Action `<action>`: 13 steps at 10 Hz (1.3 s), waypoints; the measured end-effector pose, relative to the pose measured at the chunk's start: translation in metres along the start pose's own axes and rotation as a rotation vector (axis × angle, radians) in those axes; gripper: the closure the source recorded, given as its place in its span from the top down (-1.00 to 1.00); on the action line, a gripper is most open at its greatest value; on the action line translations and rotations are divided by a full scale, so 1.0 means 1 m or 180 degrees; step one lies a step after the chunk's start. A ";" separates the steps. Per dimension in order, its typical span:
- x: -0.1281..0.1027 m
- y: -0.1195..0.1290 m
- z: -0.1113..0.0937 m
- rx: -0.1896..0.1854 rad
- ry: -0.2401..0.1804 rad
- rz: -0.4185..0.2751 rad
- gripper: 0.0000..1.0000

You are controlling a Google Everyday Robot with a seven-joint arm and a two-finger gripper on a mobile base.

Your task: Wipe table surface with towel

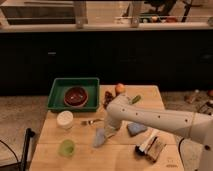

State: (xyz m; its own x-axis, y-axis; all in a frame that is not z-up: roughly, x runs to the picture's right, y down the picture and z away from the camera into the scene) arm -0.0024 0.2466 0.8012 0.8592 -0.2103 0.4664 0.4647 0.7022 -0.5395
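Observation:
My gripper (109,131) points down over the middle of the table surface (85,157), a pale wooden plank top. It is shut on the towel (100,138), a small grey-blue cloth that hangs from the fingers and touches the wood just left of them. The white arm reaches in from the right edge of the view and bends down at the wrist.
A darker blue sponge (136,129) lies just right of the gripper. A green tray (56,95) holding a dark red bowl (76,96) sits at the back left. Nearby are a white cup (65,119), a green cup (66,147), a fork (90,121), fruit (120,88) and snack packets (151,146).

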 end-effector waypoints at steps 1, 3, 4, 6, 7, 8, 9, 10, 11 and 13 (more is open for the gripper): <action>-0.018 0.000 0.006 -0.0057 -0.0029 -0.0136 -0.98; -0.046 0.016 0.014 -0.0160 -0.0092 -0.0341 -0.98; -0.055 0.027 0.016 -0.0188 -0.0115 -0.0418 -0.98; -0.057 0.047 0.014 -0.0190 -0.0125 -0.0452 -0.98; -0.048 0.059 0.010 -0.0173 -0.0120 -0.0423 -0.98; -0.040 0.065 0.006 -0.0155 -0.0113 -0.0384 -0.98; -0.023 0.076 0.000 -0.0121 -0.0089 -0.0281 -0.98; -0.009 0.081 -0.004 -0.0094 -0.0048 -0.0190 -0.98; 0.001 0.078 -0.008 -0.0065 0.0002 -0.0113 -0.98; 0.018 0.056 -0.014 -0.0019 0.0204 0.0016 -0.98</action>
State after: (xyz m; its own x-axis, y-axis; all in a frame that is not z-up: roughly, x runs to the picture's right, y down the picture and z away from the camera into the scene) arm 0.0419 0.2720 0.7694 0.8734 -0.2502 0.4179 0.4615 0.6993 -0.5459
